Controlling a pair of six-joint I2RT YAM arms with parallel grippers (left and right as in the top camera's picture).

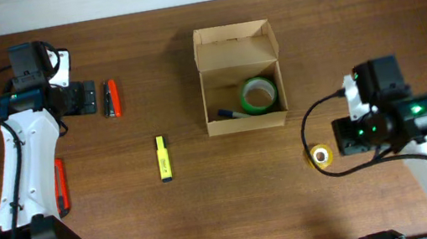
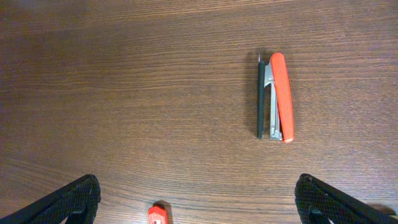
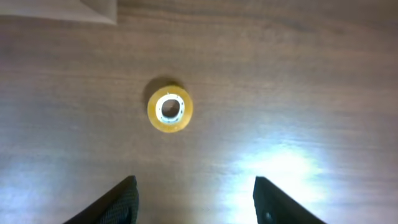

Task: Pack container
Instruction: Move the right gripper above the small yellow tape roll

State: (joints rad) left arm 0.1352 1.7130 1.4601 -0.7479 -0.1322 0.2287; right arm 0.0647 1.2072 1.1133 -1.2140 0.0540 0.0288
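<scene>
The tan cardboard container [image 1: 239, 77] stands open at the table's back middle, its flap lid folded back. Inside lie a green tape roll [image 1: 259, 95] and a dark pen [image 1: 227, 114]. A small yellow tape roll [image 1: 320, 155] lies right of the box; it also shows in the right wrist view [image 3: 170, 110]. My right gripper [image 3: 194, 202] is open and empty just right of that roll. A red stapler [image 1: 111, 99] lies at the left; it also shows in the left wrist view [image 2: 277, 96]. My left gripper [image 2: 199, 202] is open and empty beside it.
A yellow highlighter [image 1: 162, 158] lies left of the box. A red utility knife [image 1: 61, 186] lies by the left arm; its tip shows in the left wrist view [image 2: 157, 214]. A corner of the box [image 3: 93, 9] shows in the right wrist view.
</scene>
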